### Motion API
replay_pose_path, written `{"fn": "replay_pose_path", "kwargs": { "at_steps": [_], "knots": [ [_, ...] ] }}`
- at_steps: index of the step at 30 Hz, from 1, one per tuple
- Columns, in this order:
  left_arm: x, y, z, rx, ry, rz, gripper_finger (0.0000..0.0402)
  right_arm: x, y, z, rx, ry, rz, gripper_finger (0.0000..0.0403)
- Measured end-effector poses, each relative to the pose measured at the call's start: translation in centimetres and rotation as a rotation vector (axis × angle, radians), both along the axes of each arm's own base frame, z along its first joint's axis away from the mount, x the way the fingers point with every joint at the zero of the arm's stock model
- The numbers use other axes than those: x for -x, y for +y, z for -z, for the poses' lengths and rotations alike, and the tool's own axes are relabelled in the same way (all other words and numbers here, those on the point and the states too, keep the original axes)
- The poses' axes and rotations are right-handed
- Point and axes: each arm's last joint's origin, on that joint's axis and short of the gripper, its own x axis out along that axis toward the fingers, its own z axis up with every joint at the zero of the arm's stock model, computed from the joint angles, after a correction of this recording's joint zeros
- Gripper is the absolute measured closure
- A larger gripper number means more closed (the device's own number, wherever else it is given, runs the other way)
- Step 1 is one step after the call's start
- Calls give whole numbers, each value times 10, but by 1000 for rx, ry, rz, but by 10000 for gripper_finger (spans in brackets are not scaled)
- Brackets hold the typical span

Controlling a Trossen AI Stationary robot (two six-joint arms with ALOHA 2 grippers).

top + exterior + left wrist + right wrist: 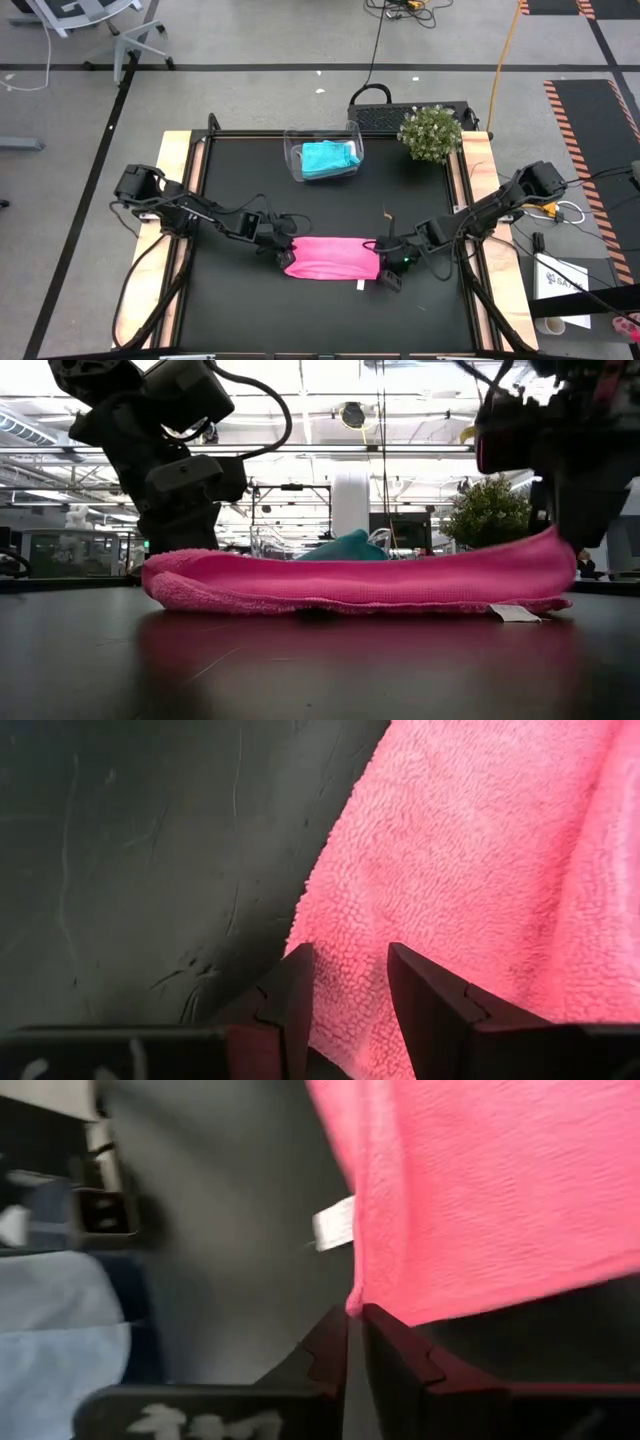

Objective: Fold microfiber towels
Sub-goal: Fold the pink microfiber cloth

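Evidently both pincers, left [283, 254] and right [380, 262], pinch the pink towel's [331, 257] ends.

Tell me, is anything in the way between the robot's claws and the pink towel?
Nothing visible is. The left gripper has its jaws around the pink towel's left end, and the right gripper pinches its right corner. The clear tub with the teal towel sits apart, farther back on the table.

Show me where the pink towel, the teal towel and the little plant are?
pink towel [330, 256]: high view, middle of its folded top.
teal towel [329, 158]: high view, centre, inside the clear tub.
potted plant [431, 132]: high view, its leafy top.
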Motion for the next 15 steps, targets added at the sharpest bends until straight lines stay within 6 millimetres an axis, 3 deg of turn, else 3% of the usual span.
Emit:
{"fn": "replay_pose_path", "kwargs": {
  "at_steps": [9, 15],
  "knots": [
    [0, 0, 0, 4, 3, 2, 268, -8, 8, -13, -179, -108, -77, 391],
    [0, 0, 0, 1, 3, 8, 268, -10, -2, -11, -64, -142, -55, 402]
  ]
}}
